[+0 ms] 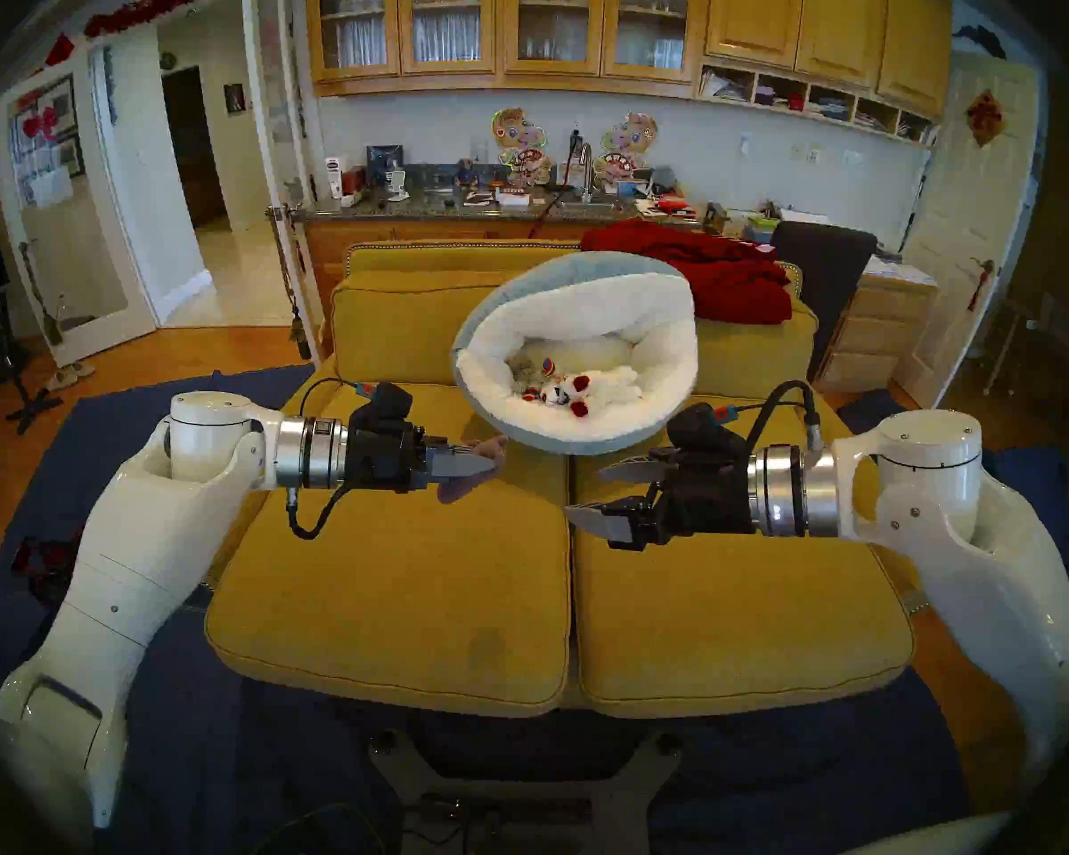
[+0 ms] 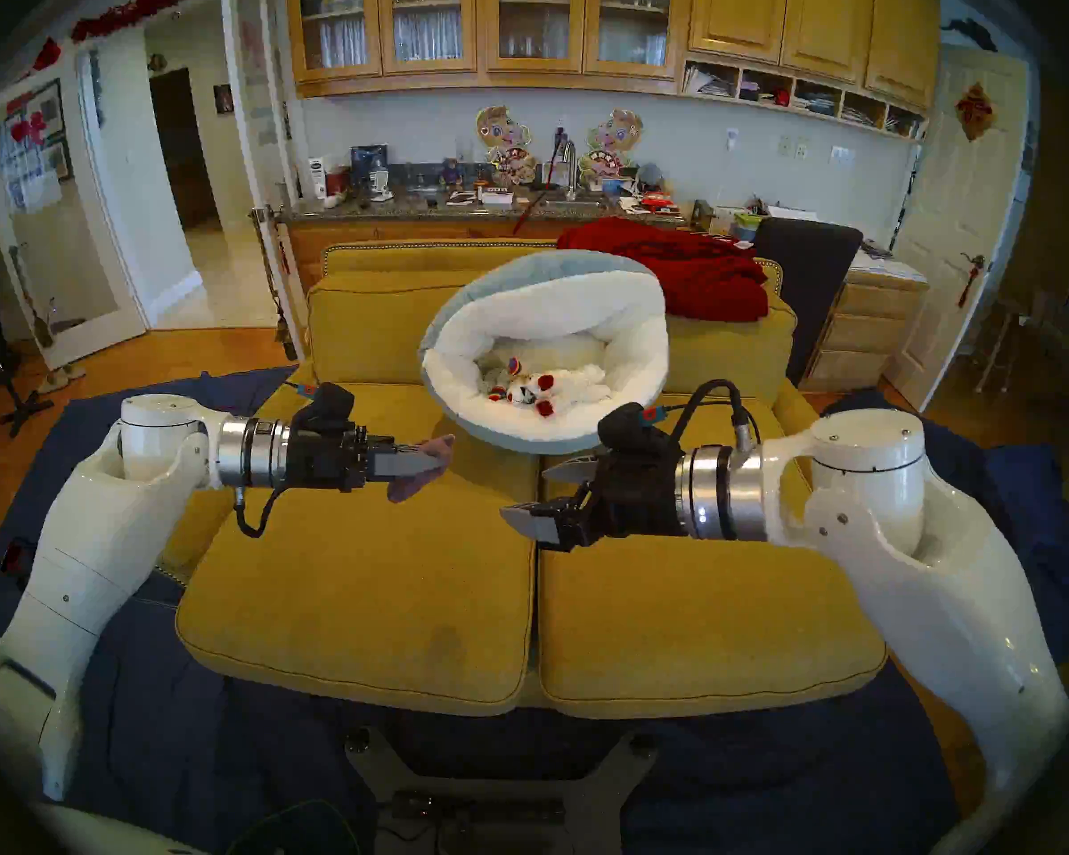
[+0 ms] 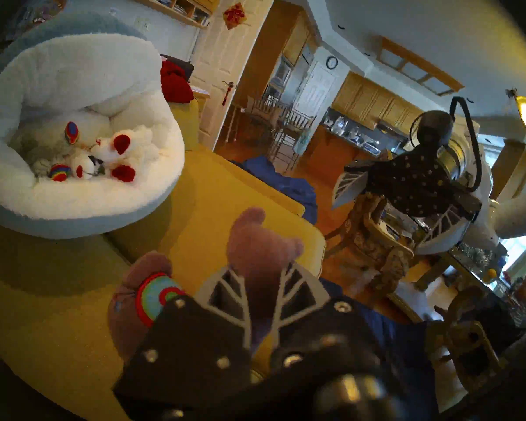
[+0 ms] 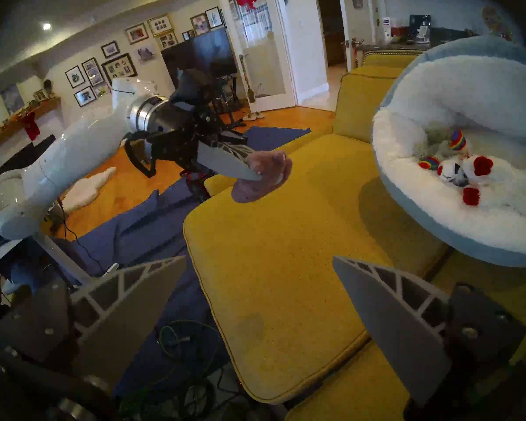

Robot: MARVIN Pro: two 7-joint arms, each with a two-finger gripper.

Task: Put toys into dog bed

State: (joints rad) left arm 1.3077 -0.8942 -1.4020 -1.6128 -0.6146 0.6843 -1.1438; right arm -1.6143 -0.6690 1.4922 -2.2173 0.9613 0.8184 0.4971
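The dog bed [image 1: 661, 317], pale blue outside and white fleece inside, leans tilted on the sofa's back middle. In it lie the white red-footed lamb [image 1: 606, 385], rainbow-trimmed white plush [image 1: 548, 365] and a greyish plush [image 1: 523, 374], tangled together. No green cactus shows. My left gripper [image 1: 489, 465] is shut on the purple-grey plush [image 1: 458, 490] and holds it above the left seat cushion, just left of the bed's front rim. The left wrist view shows the plush [image 3: 255, 238] between the fingers. My right gripper [image 1: 583, 493] is open and empty, below the bed's front.
Two mustard seat cushions [image 1: 396, 588] fill the foreground. A dark-red blanket [image 1: 723, 274] lies on the sofa back, right of the bed, and a dark chair [image 1: 822, 267] stands behind it. A blue sheet [image 1: 149, 743] covers the floor, with cables [image 4: 189, 338] on it.
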